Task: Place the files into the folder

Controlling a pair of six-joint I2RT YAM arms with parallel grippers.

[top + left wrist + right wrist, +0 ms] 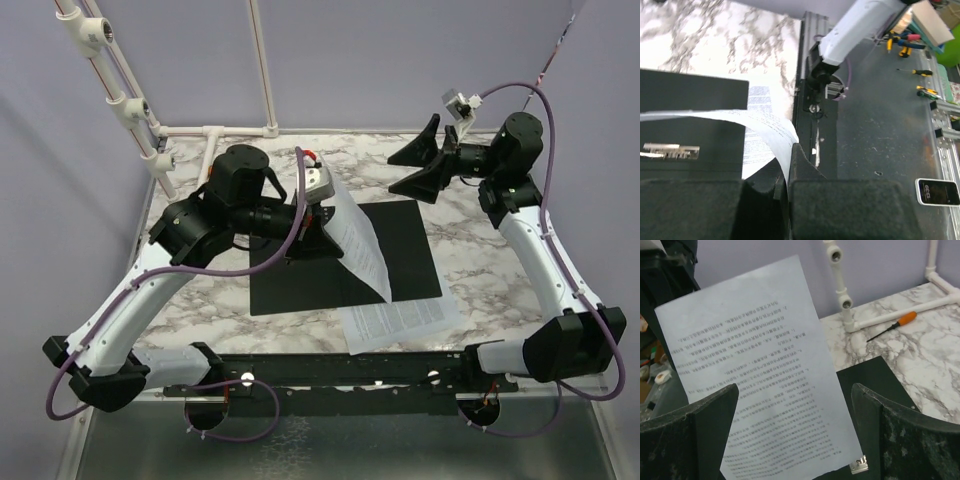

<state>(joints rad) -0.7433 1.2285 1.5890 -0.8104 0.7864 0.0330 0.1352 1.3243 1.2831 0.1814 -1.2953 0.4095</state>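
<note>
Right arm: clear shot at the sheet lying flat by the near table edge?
Probably yes. The right hand is open and empty, the flat sheet lies exposed, and the lifted sheet in the left hand hangs over the folder.

Dense black print on raised sheet [765, 365] and flat sheet [400, 322]: too small, blurred, nothing readable.

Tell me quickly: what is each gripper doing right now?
Left gripper: closed, holding one printed sheet raised off the table.
Right gripper: open, holding nothing.
</note>
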